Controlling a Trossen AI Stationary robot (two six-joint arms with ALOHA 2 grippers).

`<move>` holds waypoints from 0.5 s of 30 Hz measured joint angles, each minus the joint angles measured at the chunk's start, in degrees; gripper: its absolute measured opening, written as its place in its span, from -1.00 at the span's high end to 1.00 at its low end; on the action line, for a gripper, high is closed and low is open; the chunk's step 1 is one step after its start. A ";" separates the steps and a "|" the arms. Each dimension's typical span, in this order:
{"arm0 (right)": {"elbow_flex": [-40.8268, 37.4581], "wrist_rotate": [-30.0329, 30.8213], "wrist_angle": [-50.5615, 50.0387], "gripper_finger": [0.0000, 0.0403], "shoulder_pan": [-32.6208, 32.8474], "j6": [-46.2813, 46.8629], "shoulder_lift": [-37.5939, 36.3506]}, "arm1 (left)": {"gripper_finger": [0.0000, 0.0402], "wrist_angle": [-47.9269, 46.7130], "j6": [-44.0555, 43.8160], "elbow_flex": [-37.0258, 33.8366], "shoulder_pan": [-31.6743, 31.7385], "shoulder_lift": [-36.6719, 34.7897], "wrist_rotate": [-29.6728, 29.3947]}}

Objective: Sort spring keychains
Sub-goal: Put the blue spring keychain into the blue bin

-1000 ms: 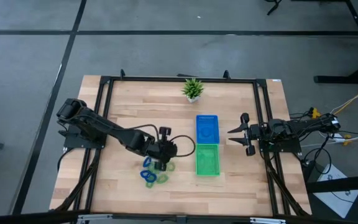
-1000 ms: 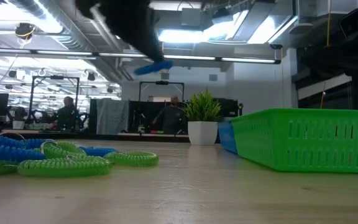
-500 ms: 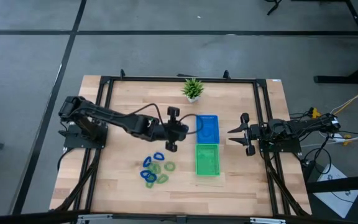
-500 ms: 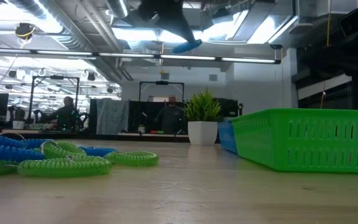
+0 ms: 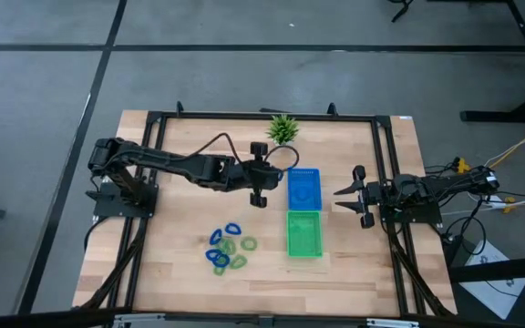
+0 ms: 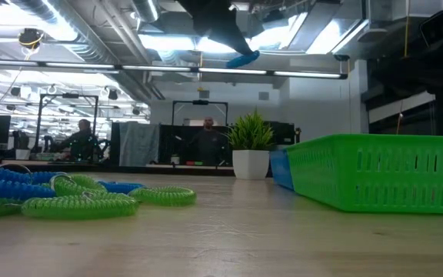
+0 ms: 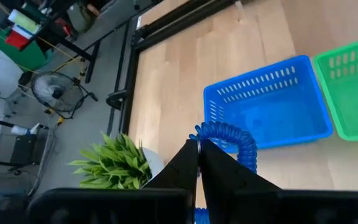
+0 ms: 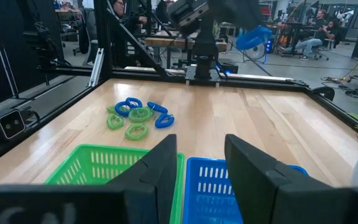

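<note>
My left gripper (image 5: 261,189) hangs high above the table, just left of the blue tray (image 5: 303,189), shut on a blue spring keychain (image 7: 230,138). The low view shows that keychain (image 6: 242,58) up in the air, and so does the right wrist view (image 8: 253,37). The other blue and light green keychains (image 5: 228,249) lie in a loose pile on the wood near the table's near edge (image 8: 135,115). The green tray (image 5: 304,233) sits on the near side of the blue one. My right gripper (image 5: 354,196) waits open, right of the trays (image 8: 201,155). My left gripper pinches the blue keychain between its two shut fingertips (image 7: 194,152), on one end of the coiled loop (image 7: 207,132). The fingers slant down from above. The keychain is lifted clear, and the rest of its loop sticks out past the fingertips over the blue tray's corner.
A small potted plant (image 5: 283,129) stands near the far edge, just beyond my left gripper. A black frame (image 5: 153,182) runs along the table's left, right and far sides. Bare wood lies between the pile and the trays. People sit in the room behind (image 6: 210,138).
My left gripper has risen from the keychain pile, carrying the blue keychain, and has swung toward the far edge and the right, ending beside the blue tray. The pile has stayed where it was.
</note>
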 joint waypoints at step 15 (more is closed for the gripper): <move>0.00 -0.02 0.01 0.33 -0.01 0.01 0.00 | 0.96 11.94 -0.97 -0.37 4.98 0.00 7.81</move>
